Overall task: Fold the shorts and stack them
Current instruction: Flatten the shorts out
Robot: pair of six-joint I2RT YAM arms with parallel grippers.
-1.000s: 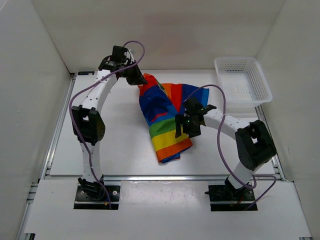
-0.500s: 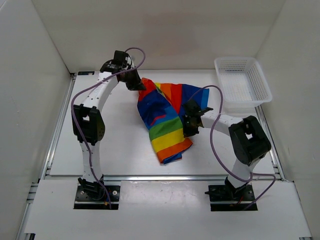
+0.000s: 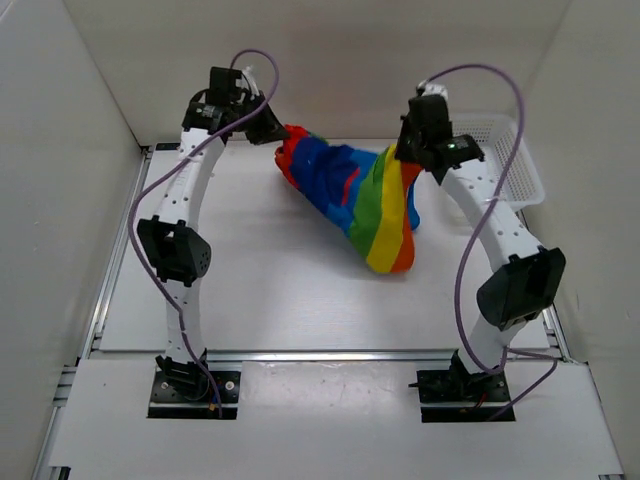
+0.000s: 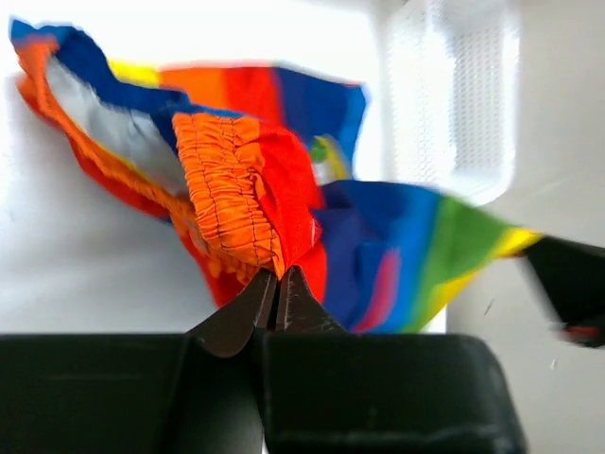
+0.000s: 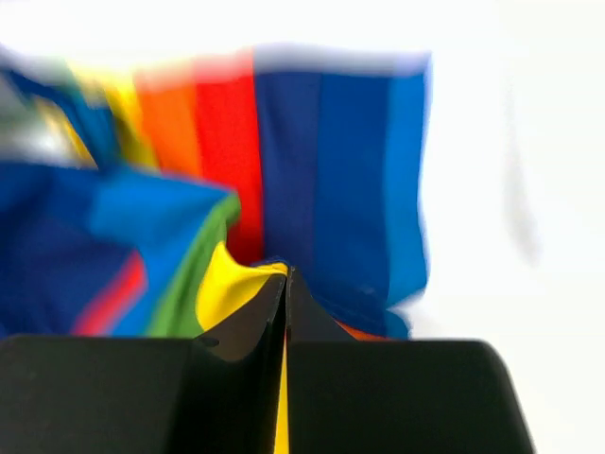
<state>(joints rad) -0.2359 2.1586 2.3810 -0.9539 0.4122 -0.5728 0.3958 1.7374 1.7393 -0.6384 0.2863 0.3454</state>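
The rainbow-striped shorts (image 3: 365, 195), all but one leg, hang stretched between both arms above the back of the table, the lower end drooping toward the table. My left gripper (image 3: 277, 135) is shut on the shorts at their gathered orange-red waistband (image 4: 232, 203), at the back left. My right gripper (image 3: 413, 160) is shut on the shorts at a yellow and blue fold (image 5: 236, 284), raised at the back right. In both wrist views the jaws stand pressed together with fabric pinched at the tips (image 4: 276, 274) (image 5: 285, 276).
A white plastic mesh basket (image 3: 500, 170) stands at the back right corner, partly behind my right arm. White walls enclose the table on three sides. Metal rails run along the table's left and front edges.
My right gripper has shut on the shorts and lifted them up and back to the right. The shorts, all but one leg, left the table and now hang spread between both grippers; the left arm rose slightly.
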